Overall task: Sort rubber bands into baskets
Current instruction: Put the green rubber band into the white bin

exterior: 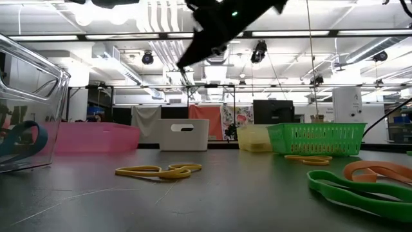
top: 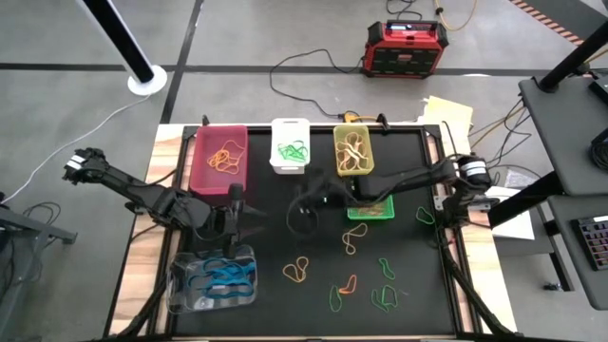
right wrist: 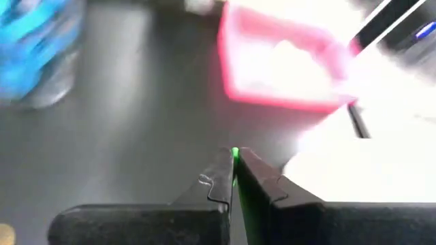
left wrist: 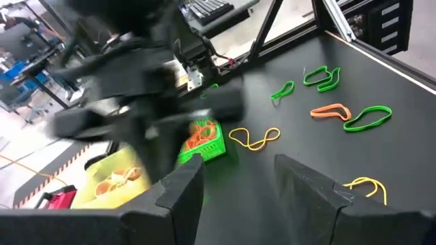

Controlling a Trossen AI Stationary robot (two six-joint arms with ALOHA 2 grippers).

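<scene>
Five baskets stand on the black mat: pink (top: 220,157), white (top: 290,144), yellow-green (top: 353,150), green mesh (top: 370,209) and clear (top: 214,275) with blue bands inside. Loose rubber bands lie flat on the near right of the mat: yellow (top: 296,271), orange (top: 344,285), green (top: 385,296). My right gripper (right wrist: 234,163) is shut on a green rubber band and hangs high over the mat's middle (top: 302,211). My left gripper (left wrist: 235,184) stands open with nothing between its fingers, above the mat just beyond the clear basket (top: 237,214). My right gripper pinches a green rubber band between its two fingers. Only a thin green strip (right wrist: 234,154) shows at the fingertips and down the slit between them. The fingers slant downward from the table's right side, well above the mat. The rest of the band is hidden by the fingers.
More bands lie on the mat: yellow (exterior: 159,171), green (exterior: 347,190), orange (exterior: 376,171), a green one near the right edge (top: 425,216). A red-black box (top: 404,47) and cables lie on the floor beyond the table. The two arms are close together over the mat's middle.
</scene>
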